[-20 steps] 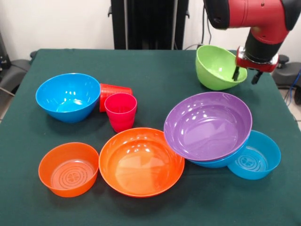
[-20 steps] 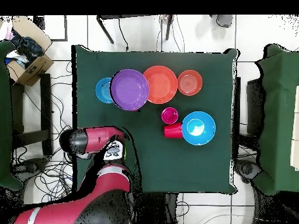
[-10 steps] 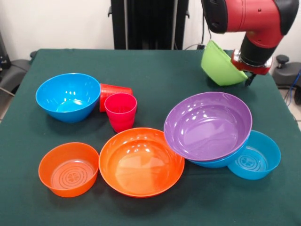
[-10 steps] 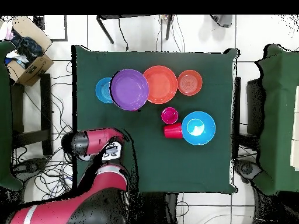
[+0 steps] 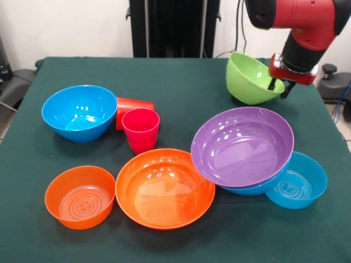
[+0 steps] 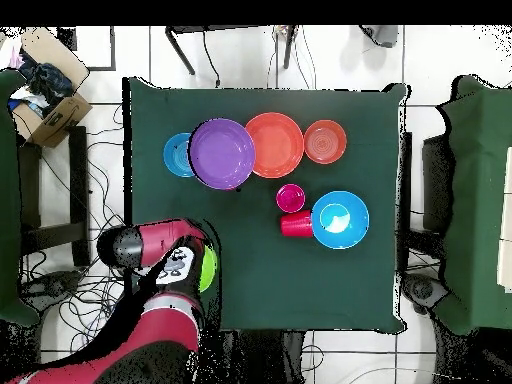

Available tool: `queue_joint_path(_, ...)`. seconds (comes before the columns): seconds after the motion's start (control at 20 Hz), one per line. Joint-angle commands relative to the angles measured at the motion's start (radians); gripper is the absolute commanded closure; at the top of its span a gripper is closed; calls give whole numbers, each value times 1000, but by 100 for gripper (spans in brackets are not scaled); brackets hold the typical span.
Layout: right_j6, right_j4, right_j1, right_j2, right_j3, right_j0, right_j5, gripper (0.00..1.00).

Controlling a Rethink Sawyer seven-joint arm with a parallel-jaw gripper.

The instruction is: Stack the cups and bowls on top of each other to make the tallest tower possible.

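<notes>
My gripper (image 5: 278, 86) is shut on the rim of the lime green bowl (image 5: 249, 76), which hangs tilted above the table's far right corner; in the overhead view the green bowl (image 6: 208, 268) peeks out beside the arm. A pink cup (image 5: 141, 130) stands upright, and a red-orange cup (image 5: 131, 107) lies on its side behind it against a large blue bowl (image 5: 79, 112). The purple bowl (image 5: 241, 145) rests in another blue bowl (image 5: 249, 190), beside a light blue bowl (image 5: 299, 181). A large orange bowl (image 5: 164, 188) and a small orange bowl (image 5: 80, 196) sit in front.
The green-clothed table (image 5: 181, 82) ends close to the right of the gripper. Off the table's left side in the overhead view, a cardboard box (image 6: 45, 100) sits on a stand. Cables lie on the floor around it.
The green bowl, tipped steeply on its side half a second ago, has swung back with its inside in view, still tilted, and moved slightly left. In the overhead view it now shows beside the arm.
</notes>
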Motion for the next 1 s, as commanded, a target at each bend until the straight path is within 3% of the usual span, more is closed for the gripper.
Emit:
queue_joint_path(0.05, 90, -19, 8, 5, -95, -9, 27, 100)
queue_joint_path(0.2, 86, -5, -3, 8, -107, -17, 51, 100)
queue_joint_path(0.55, 75, 43, -115, 38, -105, -57, 213, 100)
queue_joint_path(1.0, 60, 63, -177, 56, -137, -98, 324, 100)
